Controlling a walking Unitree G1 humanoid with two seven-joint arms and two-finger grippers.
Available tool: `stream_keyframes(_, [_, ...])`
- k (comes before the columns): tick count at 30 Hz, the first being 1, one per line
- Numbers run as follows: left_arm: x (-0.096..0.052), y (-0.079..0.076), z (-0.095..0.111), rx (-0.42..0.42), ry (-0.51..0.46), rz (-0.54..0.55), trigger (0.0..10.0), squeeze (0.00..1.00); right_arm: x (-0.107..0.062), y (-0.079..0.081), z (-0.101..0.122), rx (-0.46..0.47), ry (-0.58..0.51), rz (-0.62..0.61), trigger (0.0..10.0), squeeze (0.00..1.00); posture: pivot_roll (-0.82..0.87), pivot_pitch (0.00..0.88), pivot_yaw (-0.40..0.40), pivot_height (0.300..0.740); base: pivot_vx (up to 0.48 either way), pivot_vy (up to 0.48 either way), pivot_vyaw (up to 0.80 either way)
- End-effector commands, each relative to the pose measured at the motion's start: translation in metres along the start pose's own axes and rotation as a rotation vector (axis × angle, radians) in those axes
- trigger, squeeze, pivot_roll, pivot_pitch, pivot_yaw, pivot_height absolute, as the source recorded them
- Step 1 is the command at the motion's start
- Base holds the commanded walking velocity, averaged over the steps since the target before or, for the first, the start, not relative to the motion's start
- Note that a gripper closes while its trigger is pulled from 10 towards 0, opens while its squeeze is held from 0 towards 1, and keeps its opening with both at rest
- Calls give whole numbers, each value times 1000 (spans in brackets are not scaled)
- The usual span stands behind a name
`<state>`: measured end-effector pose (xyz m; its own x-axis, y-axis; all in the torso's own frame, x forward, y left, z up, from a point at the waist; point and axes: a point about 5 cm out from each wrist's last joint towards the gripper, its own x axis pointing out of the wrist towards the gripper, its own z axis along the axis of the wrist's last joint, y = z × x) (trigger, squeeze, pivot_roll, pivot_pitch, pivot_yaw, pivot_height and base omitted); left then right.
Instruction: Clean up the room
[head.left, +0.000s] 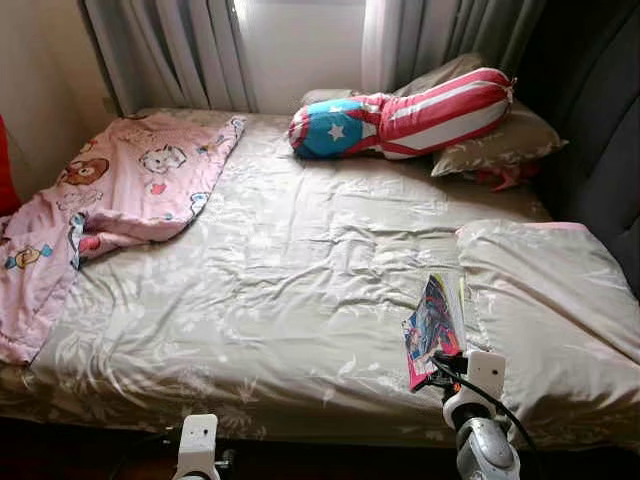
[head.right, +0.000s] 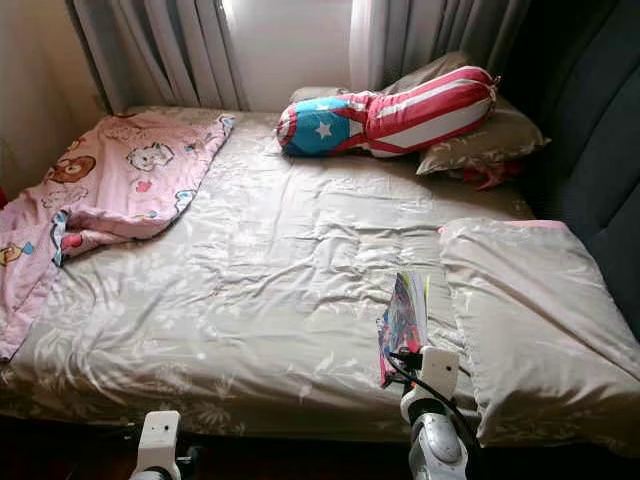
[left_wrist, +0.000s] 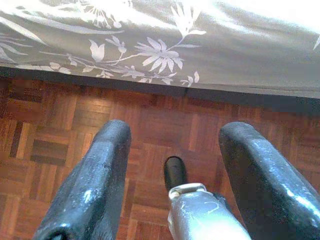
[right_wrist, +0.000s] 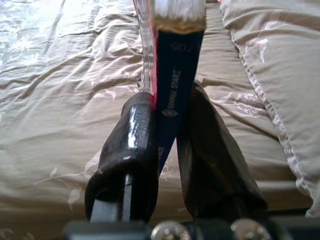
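Fingers (right_wrist: 132, 150) of right gripper (right_wrist: 167, 150) clamped on thin book (right_wrist: 175, 75) by its lower edge, raised over bed (head.left: 280, 300) beside pillow (head.left: 540, 290). Left gripper (left_wrist: 170, 170) spread, idle. Narrow pinch; could pivot, slip.

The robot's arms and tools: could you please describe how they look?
Both arms are silver metal with white blocks at the wrists. A black cable loops along the right arm. Each tool, left tool and right tool, has two long, glossy black fingers with rounded tips.
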<state>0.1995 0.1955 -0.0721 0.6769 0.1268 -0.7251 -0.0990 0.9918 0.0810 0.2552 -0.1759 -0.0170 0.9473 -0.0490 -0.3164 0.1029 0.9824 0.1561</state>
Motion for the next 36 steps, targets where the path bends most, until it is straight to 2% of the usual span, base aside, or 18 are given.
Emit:
stream_keyframes(1, [0, 0, 1, 4, -5, 0, 10000, 0, 3, 2, 8, -17, -38, 18, 10000, 0, -99, 0, -43, 740, 304, 0, 0])
stream_keyframes(7, [0, 0, 1, 4, -6, 0, 10000, 0, 3, 4, 7, -18, -40, 21, 10000, 0, -99, 0, -43, 740, 307, 0, 610])
stream_keyframes(17, [0, -1, 3, -4, -19, -6, 10000, 0, 2, 3, 7, -5, -37, 7, 10000, 0, -100, 0, -43, 740, 301, 0, 0])
stream_keyframes(24, [2, -3, 12, -5, -61, -29, 10000, 0, 2, 0, 7, 7, -38, -9, 10000, 0, -104, 0, -40, 740, 0, 0, 0])
stream_keyframes(30, [4, -5, 39, -36, -197, -61, 10000, 0, 1, -3, 11, 20, -71, -25, 10000, 0, -104, 0, -37, 740, 0, 0, 0])
stream_keyframes(36, [1, -8, 81, -74, -424, -110, 10000, 0, 2, 8, 22, 5, -142, 23, 10000, 0, -99, 0, -30, 740, 0, 0, 0])
